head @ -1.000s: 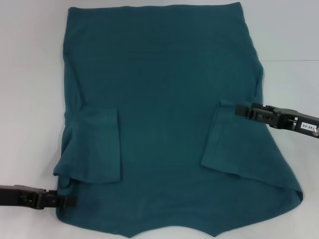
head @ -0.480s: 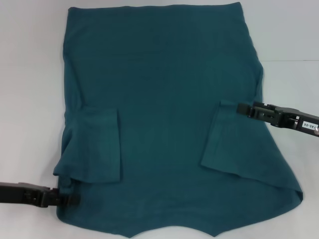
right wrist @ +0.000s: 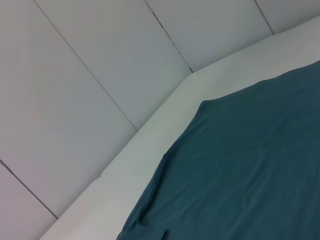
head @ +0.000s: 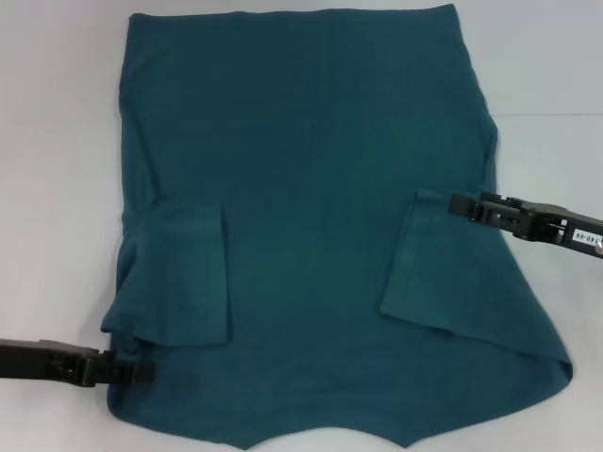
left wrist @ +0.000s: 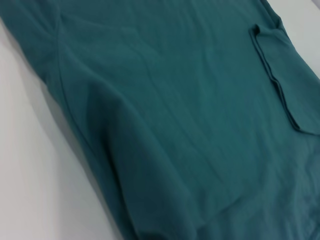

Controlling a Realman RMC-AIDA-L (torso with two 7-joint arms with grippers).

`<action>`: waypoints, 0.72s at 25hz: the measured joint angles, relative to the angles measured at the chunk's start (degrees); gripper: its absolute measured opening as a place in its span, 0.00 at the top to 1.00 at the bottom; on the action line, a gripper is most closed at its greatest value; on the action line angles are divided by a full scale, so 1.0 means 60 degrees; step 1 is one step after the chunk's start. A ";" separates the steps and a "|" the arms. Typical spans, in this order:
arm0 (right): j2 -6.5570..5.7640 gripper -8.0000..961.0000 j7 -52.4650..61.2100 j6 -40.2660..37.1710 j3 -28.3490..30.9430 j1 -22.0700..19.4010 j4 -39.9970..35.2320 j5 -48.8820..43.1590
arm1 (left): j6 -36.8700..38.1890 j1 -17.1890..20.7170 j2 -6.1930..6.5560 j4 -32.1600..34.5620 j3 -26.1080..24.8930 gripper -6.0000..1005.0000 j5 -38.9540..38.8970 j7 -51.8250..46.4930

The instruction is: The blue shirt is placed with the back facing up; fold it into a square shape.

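The blue shirt [head: 311,188] lies flat and plain side up on the white table [head: 57,188], with its collar end toward me. Both short sleeves are folded inward, the left sleeve [head: 184,273] and the right sleeve [head: 424,264]. My left gripper [head: 141,374] lies low at the shirt's near-left edge, just below the left sleeve, touching the fabric. At the outer top corner of the right sleeve sits my right gripper [head: 457,202]. The left wrist view shows the shirt [left wrist: 175,100] close up, with the far folded sleeve [left wrist: 285,85]. The right wrist view shows the shirt's hem end [right wrist: 250,175].
Bare white tabletop runs along both sides of the shirt. The table's far edge [right wrist: 150,145] meets a pale panelled wall [right wrist: 75,75] in the right wrist view.
My left gripper has slid right and slightly up into the shirt's edge. My right gripper has barely moved; the sleeve stayed put.
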 joint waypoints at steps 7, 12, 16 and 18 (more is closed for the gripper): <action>0.0000 0.05 -0.0001 0.0012 0.0019 0.0000 -0.0009 0.0000 | -0.0300 -0.0015 -0.0013 -0.0003 0.0000 0.30 -0.0001 -0.0170; 0.0000 0.05 0.0000 0.0014 0.0040 0.0000 -0.0009 0.0000 | -0.0472 -0.0017 0.0029 0.0041 -0.0011 0.38 -0.0002 -0.0383; 0.0000 0.05 0.0000 0.0014 0.0086 0.0000 -0.0006 0.0000 | -0.0501 -0.0012 0.0043 0.0081 0.0010 0.53 0.0030 -0.0457; 0.0000 0.05 0.0000 0.0014 0.0099 0.0000 -0.0004 0.0000 | -0.0512 -0.0011 0.0044 0.0067 0.0022 0.61 0.0098 -0.0461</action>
